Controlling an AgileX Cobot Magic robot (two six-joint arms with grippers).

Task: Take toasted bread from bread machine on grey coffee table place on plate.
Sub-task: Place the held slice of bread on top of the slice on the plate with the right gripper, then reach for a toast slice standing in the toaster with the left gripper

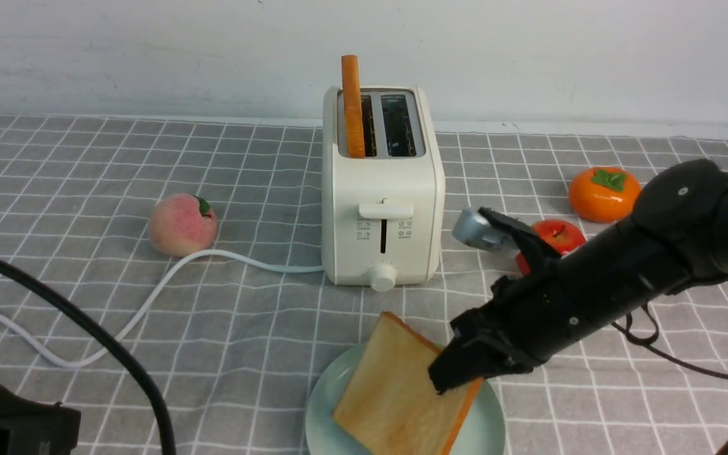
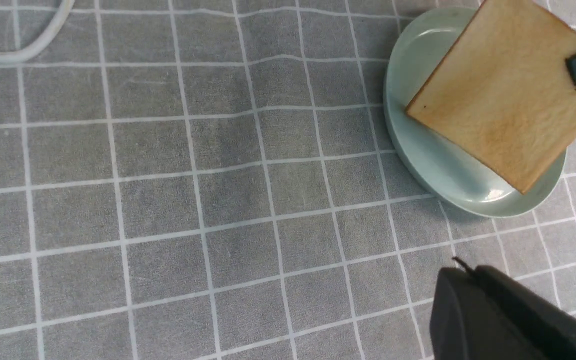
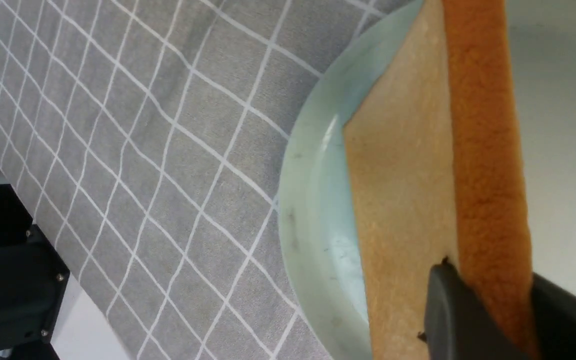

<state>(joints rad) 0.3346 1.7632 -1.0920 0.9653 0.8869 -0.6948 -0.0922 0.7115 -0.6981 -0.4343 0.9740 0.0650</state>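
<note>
- Our right end effector [image 1: 455, 379] grips one toasted bread slice [image 1: 395, 392] by its edge, tilted over the plate [image 1: 323, 411].
- Our left end effector [image 2: 468, 285] is squeezed shut, holding nothing.
- The other slice [image 1: 352, 107] stands in the bread machine [image 1: 383, 215].
- If we let go now, the tilted slice may slide off the rim onto the surface [image 1: 244, 328].

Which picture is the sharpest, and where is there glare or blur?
Front view: sharpest, with even soft light on the toaster. Left wrist view: small glare spots on the plate rim. Right wrist view: the toast and the right gripper are near and blurred.
</note>
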